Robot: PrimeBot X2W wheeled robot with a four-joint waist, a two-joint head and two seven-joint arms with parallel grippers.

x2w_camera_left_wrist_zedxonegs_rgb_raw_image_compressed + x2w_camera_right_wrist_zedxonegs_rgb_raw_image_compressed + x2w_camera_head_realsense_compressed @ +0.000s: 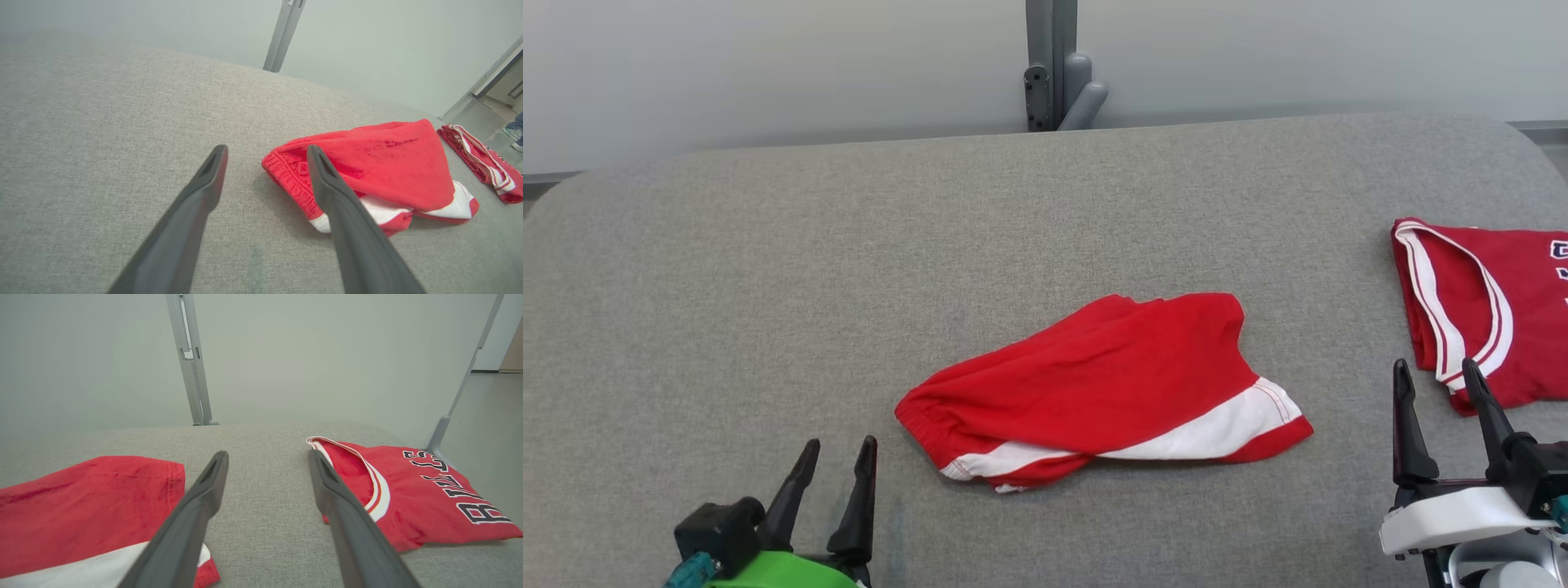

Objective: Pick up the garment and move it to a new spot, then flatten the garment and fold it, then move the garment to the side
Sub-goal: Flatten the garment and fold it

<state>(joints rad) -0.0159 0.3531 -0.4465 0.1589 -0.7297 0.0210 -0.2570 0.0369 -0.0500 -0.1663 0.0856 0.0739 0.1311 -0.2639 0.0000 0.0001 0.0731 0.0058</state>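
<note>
Mid table (727, 269): shorts (1094, 392) well off edges; jersey (1478, 302) rt.

a folded red basketball jersey (1494, 302) with white striped trim and black "bulls" lettering lies flat near the right end of a grey fabric-covered table (809, 269) with rounded corners. behind the table's far edge a grey metal post (1051, 57) stands upright against a pale wall (768, 65). in the left wrist view, a person's foot in a light shoe (514, 134) stands on the floor beyond the table.
</note>
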